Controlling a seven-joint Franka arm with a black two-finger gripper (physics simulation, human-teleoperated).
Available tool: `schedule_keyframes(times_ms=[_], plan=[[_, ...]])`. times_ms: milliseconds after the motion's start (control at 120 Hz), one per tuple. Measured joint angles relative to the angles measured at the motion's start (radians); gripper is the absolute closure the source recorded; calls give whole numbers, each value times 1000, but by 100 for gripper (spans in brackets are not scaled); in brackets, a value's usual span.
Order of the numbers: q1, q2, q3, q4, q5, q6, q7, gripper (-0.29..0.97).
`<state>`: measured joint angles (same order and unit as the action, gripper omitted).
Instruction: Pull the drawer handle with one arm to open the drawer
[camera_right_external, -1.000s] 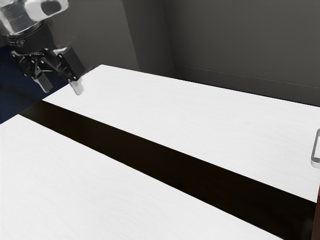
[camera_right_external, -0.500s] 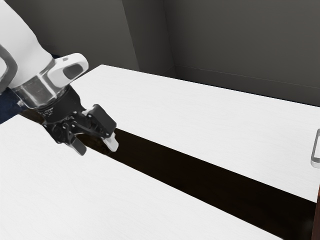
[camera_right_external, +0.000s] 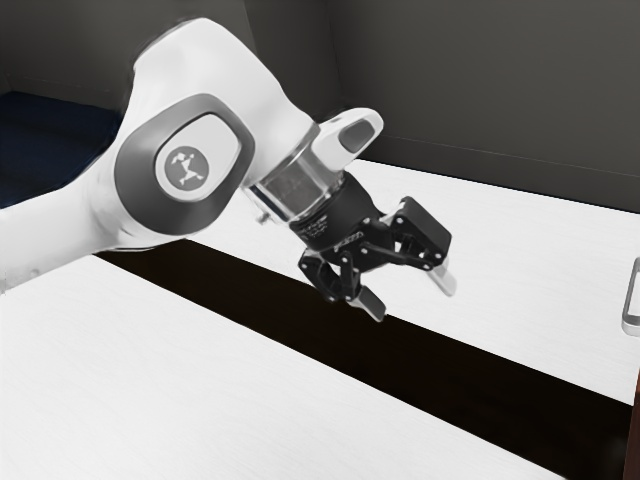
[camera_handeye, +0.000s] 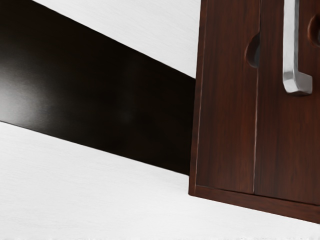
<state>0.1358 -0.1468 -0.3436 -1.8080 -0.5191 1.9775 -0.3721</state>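
Observation:
My black gripper hangs open over the dark band that runs between the two white surfaces, with nothing between its fingers. A silver drawer handle pokes in at the exterior view's right edge, well to the right of the gripper. In the wrist view the same silver handle sits on a dark brown wooden front, ahead of the hand and some way off. A thin seam splits that wooden front into two panels. Whether the drawer stands open or shut cannot be told.
White surfaces lie on both sides of the dark band, the far one reaching to the handle. Grey walls rise behind. My white arm comes in from the exterior view's left.
My arm has swung from the far left corner across the dark band toward the exterior view's right, closing on the handle. The gripper stayed open throughout.

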Motion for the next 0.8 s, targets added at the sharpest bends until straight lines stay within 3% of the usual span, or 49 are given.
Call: schedule_keyframes(times_ms=[175,467,592,800], plan=[[-8,74,-89,32,-28,68,-22,0],[-23,145,-149,73,-12,153,-45,0],[-61,235,-149,172,69,161,-50,0],[4,348,-143,270,197,144,-51,0]])
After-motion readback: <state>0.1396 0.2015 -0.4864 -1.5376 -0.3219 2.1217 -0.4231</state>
